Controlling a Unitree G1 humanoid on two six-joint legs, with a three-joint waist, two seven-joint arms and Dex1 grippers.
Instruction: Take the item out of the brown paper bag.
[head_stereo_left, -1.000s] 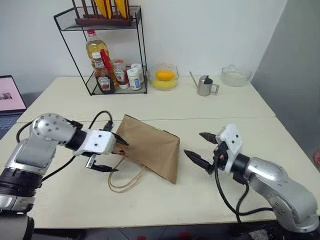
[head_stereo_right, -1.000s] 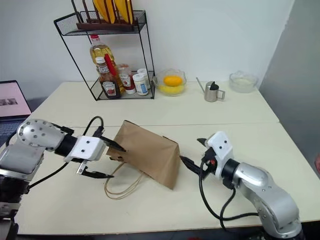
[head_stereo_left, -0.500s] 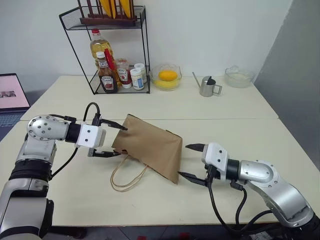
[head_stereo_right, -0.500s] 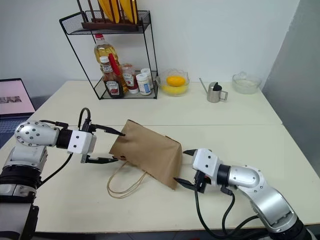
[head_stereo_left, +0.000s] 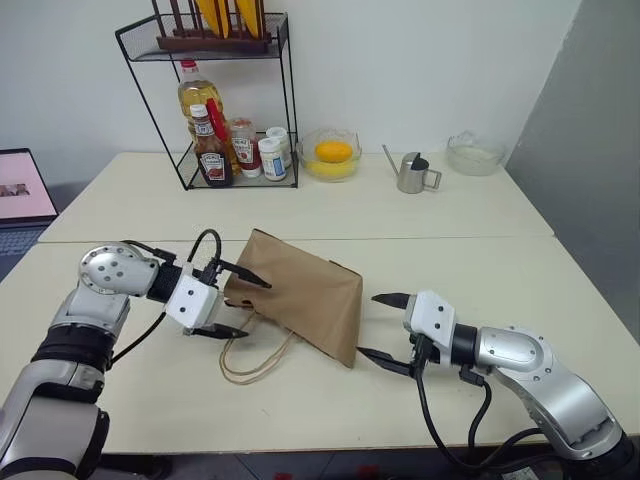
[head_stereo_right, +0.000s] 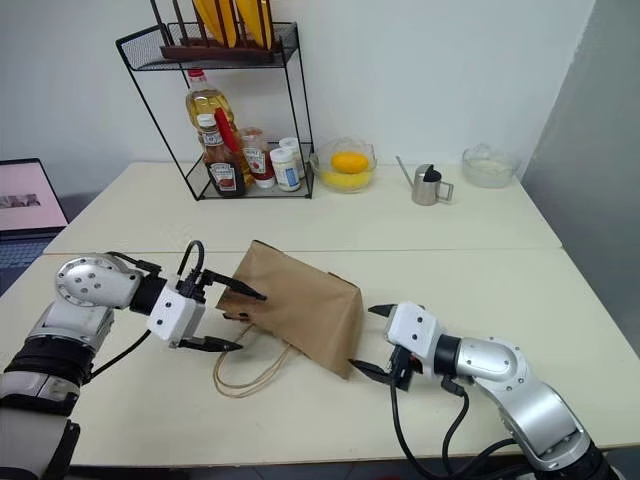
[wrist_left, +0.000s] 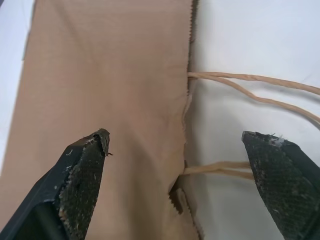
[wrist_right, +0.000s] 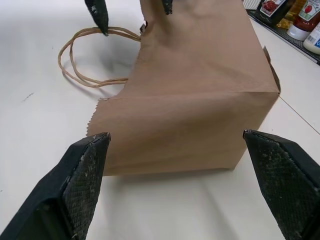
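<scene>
The brown paper bag (head_stereo_left: 300, 298) lies on its side in the middle of the table, and its loop handles (head_stereo_left: 250, 358) trail toward the front. The item is hidden inside it. My left gripper (head_stereo_left: 257, 310) is open at the bag's mouth, one finger over the paper and the other by the handles. In the left wrist view the bag's serrated edge (wrist_left: 187, 95) runs between the fingers. My right gripper (head_stereo_left: 366, 323) is open at the bag's closed end, level with the table and not touching it. The right wrist view shows that folded end (wrist_right: 200, 145) between its fingers.
At the back left stands a black wire rack (head_stereo_left: 285, 120) with sauce bottles and a yellow oil bottle (head_stereo_left: 190, 95). Along the back are a glass bowl with an orange fruit (head_stereo_left: 332, 153), a metal pitcher (head_stereo_left: 410, 173) and another glass bowl (head_stereo_left: 474, 153). A laptop (head_stereo_left: 20, 190) is at far left.
My right gripper has dropped and turned level beside the bag's closed end. The left gripper has rolled at the bag's mouth. The bag has stayed put.
</scene>
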